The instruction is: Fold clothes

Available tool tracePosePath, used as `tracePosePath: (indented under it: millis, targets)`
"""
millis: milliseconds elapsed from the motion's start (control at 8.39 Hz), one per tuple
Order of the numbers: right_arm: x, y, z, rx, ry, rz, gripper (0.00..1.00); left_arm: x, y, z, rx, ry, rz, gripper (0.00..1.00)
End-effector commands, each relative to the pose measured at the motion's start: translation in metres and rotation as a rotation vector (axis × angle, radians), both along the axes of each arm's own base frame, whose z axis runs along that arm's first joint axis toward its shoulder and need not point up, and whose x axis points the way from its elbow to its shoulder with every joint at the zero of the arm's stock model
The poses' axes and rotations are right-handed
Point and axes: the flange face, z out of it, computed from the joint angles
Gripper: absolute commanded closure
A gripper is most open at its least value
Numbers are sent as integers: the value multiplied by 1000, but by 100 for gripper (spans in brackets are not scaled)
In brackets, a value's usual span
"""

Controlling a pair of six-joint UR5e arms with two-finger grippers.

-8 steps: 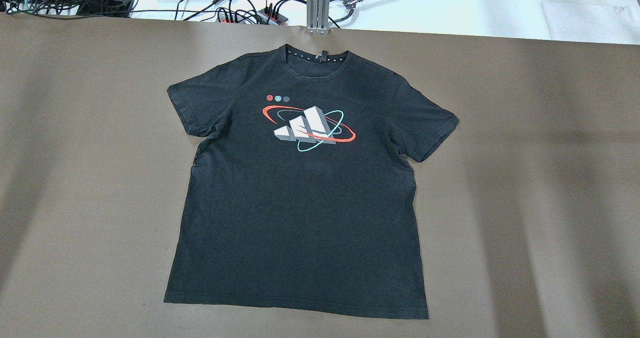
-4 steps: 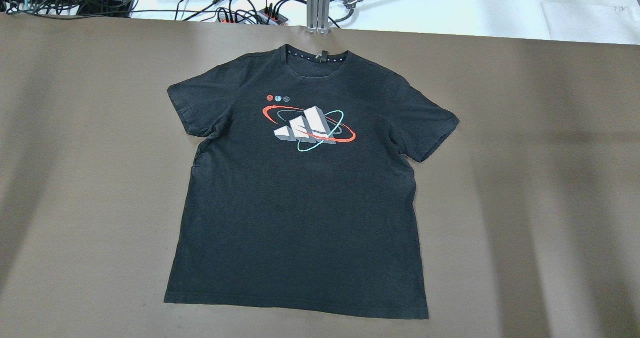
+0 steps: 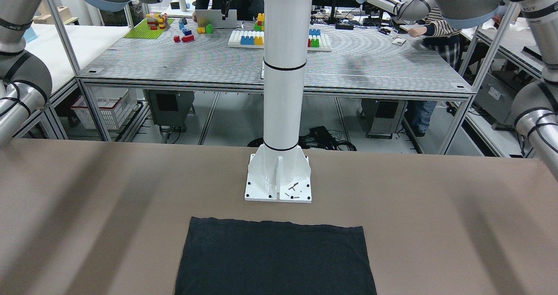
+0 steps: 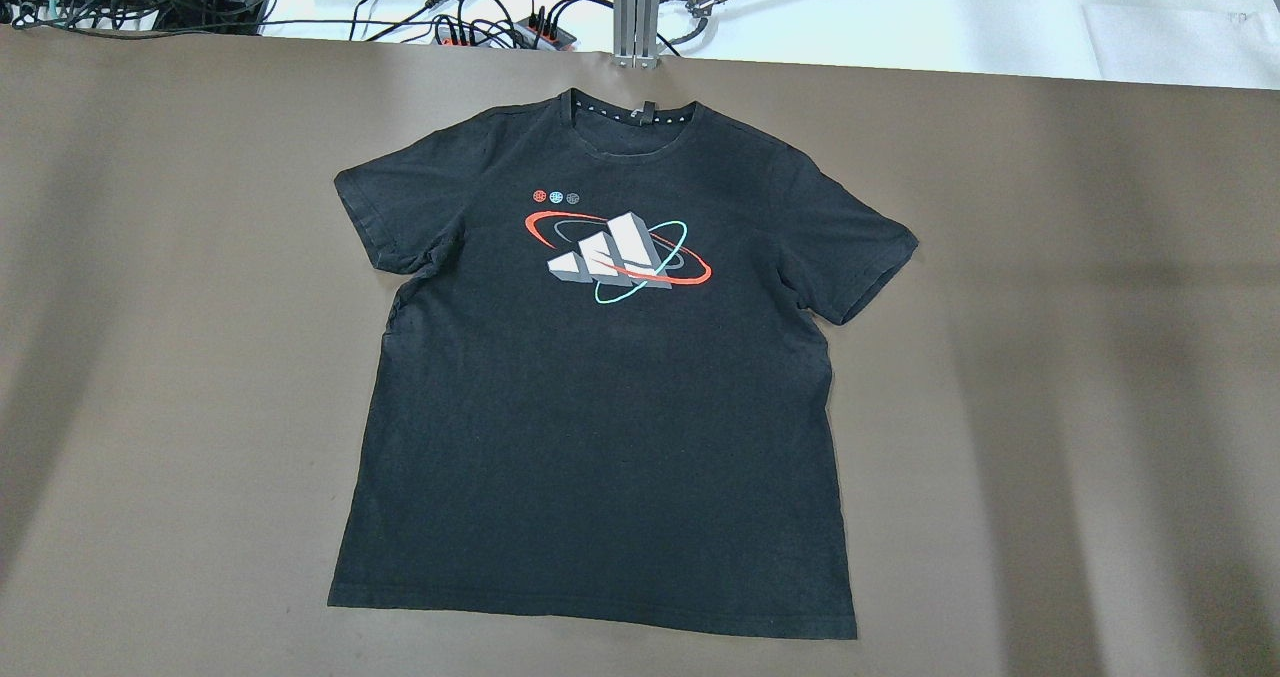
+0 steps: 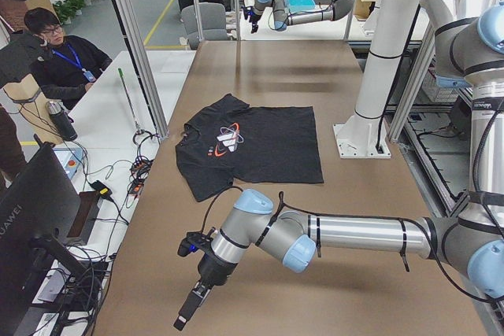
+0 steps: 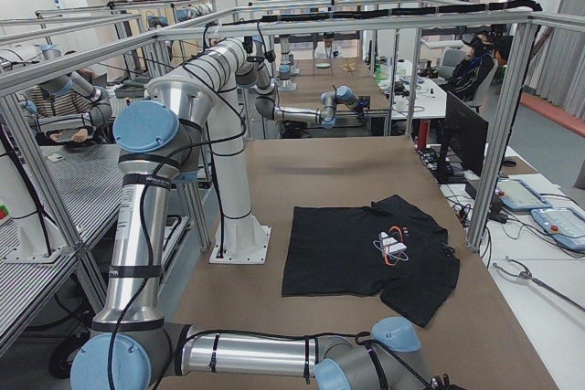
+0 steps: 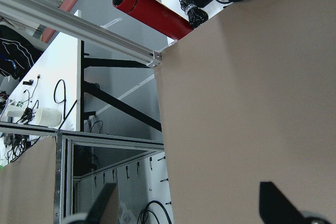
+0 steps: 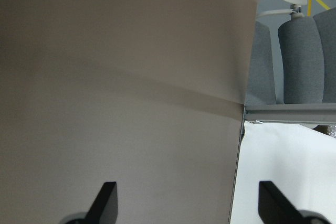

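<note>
A black T-shirt (image 4: 600, 437) with a white, red and teal chest print lies flat and face up on the brown table, collar toward the far edge. It also shows in the front view (image 3: 274, 260), the left view (image 5: 260, 143) and the right view (image 6: 366, 258). Neither gripper is over it. My left gripper (image 7: 189, 203) is open and empty above bare table near the table's left end (image 5: 193, 308). My right gripper (image 8: 189, 198) is open and empty above bare table near the right end.
The white post base (image 3: 279, 177) stands just behind the shirt's hem. Cables and power strips (image 4: 470, 22) and an aluminium post (image 4: 637, 7) sit past the far edge. A red cylinder (image 7: 152, 9) lies beyond the table corner. A seated operator (image 5: 59, 57) is beside the table.
</note>
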Motion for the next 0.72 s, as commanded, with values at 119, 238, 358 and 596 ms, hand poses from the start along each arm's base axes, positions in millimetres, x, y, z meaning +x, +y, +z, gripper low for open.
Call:
tracePosePath:
  millis: [119,238,358,596]
  targets:
    - [-1,9,15,33,-3,-4,6,1,0,-1,25,4,2,5]
    - [-1,9,15,65,-2,-7,6,4,-2,-4,30,14,9,5]
    - [-4,7,21,52,-6,-4,6,6,-5,-9,38,25,18,5]
    - [-17,1,13,106,-15,-22,6,35,-24,-32,56,113,67,5]
